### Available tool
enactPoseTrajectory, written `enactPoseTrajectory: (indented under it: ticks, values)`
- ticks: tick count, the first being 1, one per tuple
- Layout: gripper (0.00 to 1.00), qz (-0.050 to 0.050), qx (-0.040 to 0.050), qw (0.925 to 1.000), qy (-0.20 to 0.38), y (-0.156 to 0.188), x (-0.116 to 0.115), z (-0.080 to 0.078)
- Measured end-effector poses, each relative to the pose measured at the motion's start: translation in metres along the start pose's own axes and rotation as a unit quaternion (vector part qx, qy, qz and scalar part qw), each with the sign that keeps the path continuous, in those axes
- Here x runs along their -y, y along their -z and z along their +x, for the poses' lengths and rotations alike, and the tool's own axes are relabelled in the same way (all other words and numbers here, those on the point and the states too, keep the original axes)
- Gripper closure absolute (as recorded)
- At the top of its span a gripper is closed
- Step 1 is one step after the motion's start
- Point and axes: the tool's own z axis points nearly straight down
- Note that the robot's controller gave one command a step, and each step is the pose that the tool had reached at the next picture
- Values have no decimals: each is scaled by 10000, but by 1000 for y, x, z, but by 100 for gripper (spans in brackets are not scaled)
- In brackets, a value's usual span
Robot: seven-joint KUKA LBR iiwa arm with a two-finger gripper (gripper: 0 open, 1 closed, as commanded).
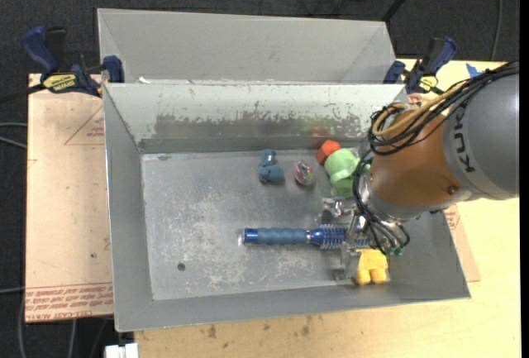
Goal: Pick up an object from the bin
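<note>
In the grey bin (pixel 207 207), the tool (pixel 343 239) sits at one end of a blue brush (pixel 277 236), beside a yellow toy (pixel 369 267). Whether it grips cannot be told. The arm (pixel 463 154) reads "KU".

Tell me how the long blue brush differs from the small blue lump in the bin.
The blue brush is long and slim; the blue lump is short and chunky. The brush lies toward the front of the bin, its bristled end beside the arm; the lump sits nearer the back wall. Both are blue and rest on the bin floor.
</note>
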Motion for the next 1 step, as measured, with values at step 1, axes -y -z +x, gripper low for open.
enactPoseTrajectory:
  ticks: [1]
  values:
    - [0,-3,4,10000,-8,0,0,0]
